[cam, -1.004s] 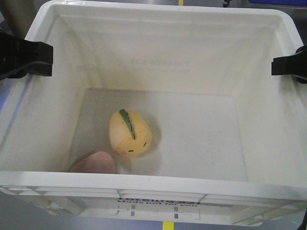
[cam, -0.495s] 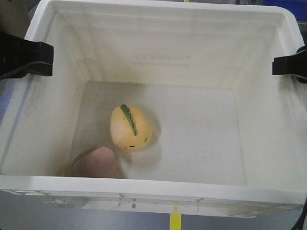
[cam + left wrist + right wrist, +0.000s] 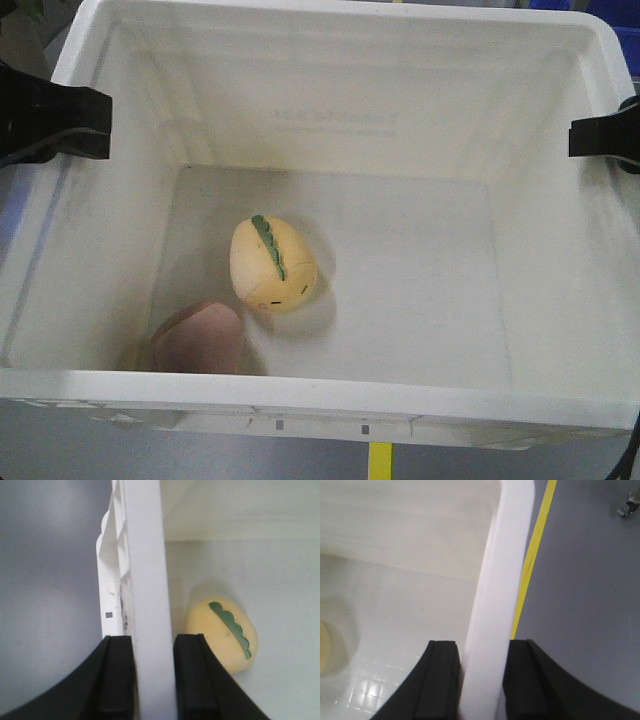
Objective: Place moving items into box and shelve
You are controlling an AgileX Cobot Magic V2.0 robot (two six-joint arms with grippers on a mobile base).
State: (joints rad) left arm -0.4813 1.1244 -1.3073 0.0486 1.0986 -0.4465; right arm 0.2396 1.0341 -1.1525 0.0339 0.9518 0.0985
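Observation:
The box (image 3: 330, 388) is a large white tote seen from above, and it fills the front view. Two moving items lie on its floor: a yellow egg with a green scalloped stripe (image 3: 272, 265) near the middle, and a brownish-pink lump (image 3: 200, 338) against the near wall. My left gripper (image 3: 60, 125) is shut on the box's left rim (image 3: 145, 580), one finger on each side of the wall, with the egg (image 3: 225, 635) just inside. My right gripper (image 3: 605, 140) is shut on the right rim (image 3: 507, 555) in the same way.
Grey floor lies under and around the box, with a yellow line (image 3: 379, 460) below its near wall and another stretch (image 3: 532, 555) beside its right wall. A blue edge (image 3: 628, 6) shows at the top right. A small metal part (image 3: 630, 505) sits on the floor.
The box has shifted in the front view; its printed front wall has dropped out of sight and the yellow floor line has drifted right. Both grippers keep their hold on the rims.

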